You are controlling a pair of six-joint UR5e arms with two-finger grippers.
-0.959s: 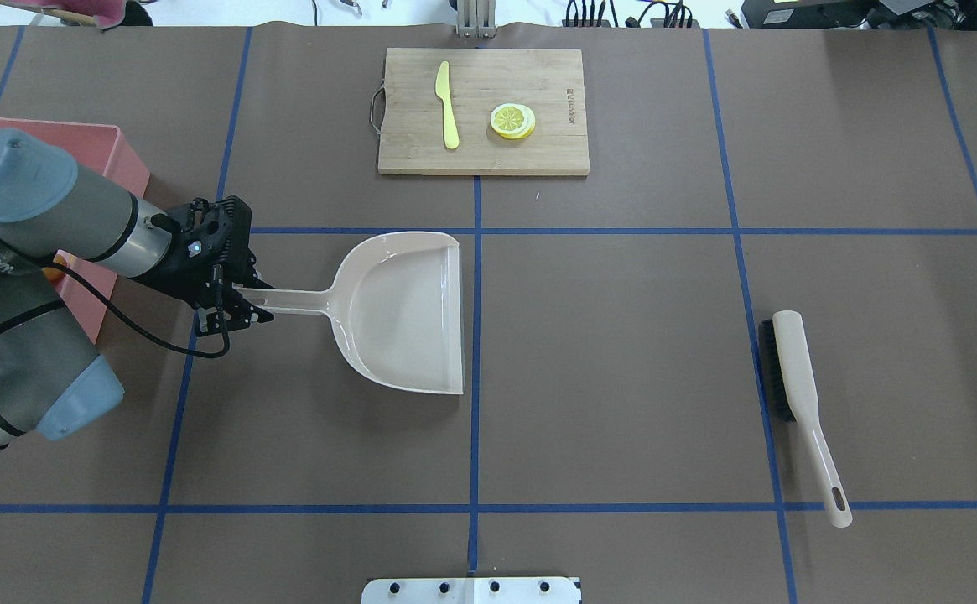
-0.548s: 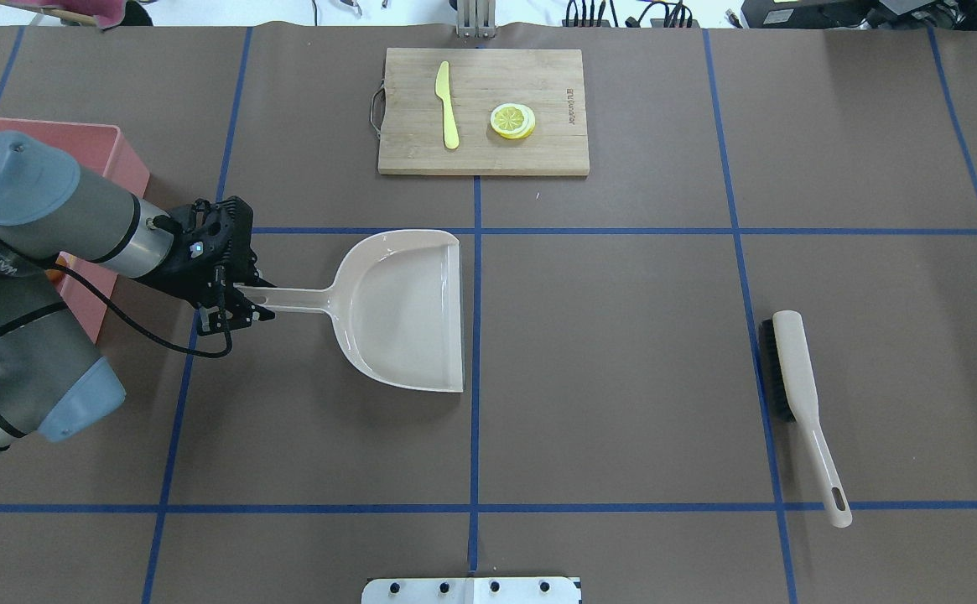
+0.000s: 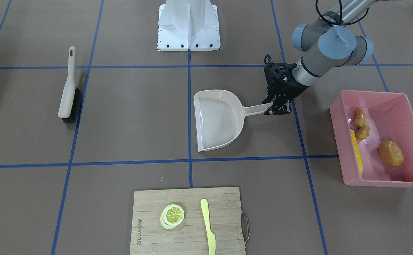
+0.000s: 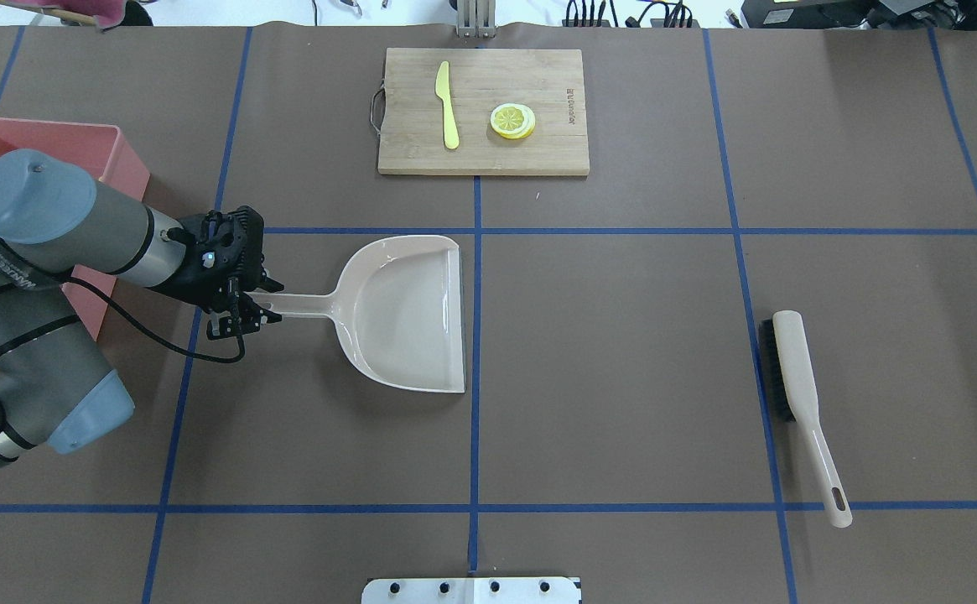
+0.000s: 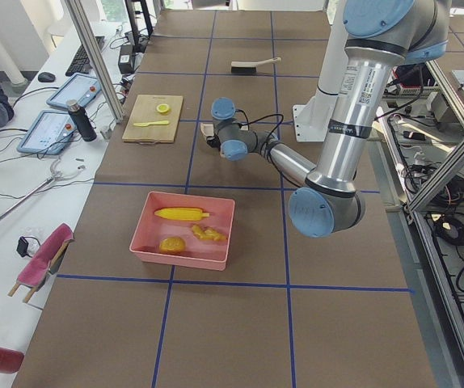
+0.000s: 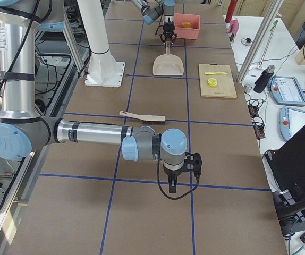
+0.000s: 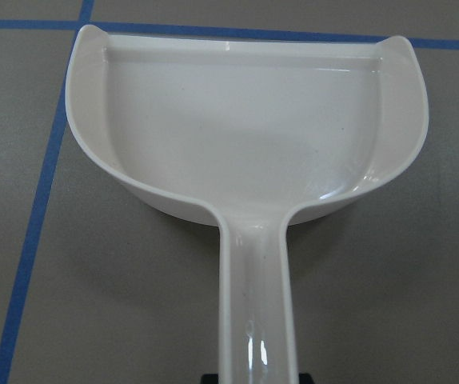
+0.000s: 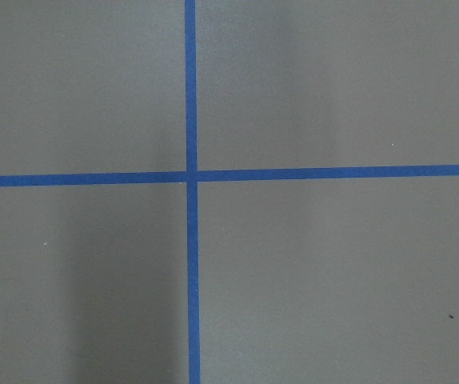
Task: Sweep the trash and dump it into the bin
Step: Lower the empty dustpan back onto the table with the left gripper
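The pink bin (image 3: pixel 401 101) stands at the table's left end and holds the corn cob (image 3: pixel 356 150), the potato-like lump (image 3: pixel 390 153) and the ginger-like piece (image 3: pixel 361 124). In the overhead view my left arm hides most of the bin (image 4: pixel 44 127). My left gripper (image 4: pixel 241 317) is starting to open around the handle end of the beige dustpan (image 4: pixel 404 310), which lies flat and empty on the table. The left wrist view shows the dustpan (image 7: pixel 245 120) empty. My right gripper (image 6: pixel 172 183) hangs over bare table, far from everything; I cannot tell whether it is open or shut.
A beige hand brush (image 4: pixel 798 377) lies on the right half of the table. A wooden cutting board (image 4: pixel 538 155) at the far middle carries a pale yellow knife (image 4: pixel 448 105) and a lemon slice (image 4: pixel 512 120). Operators' tablets sit beyond the far edge.
My left gripper has turned and sunk a little with the handle. The dustpan has settled flatter on the table. The brush has not moved.
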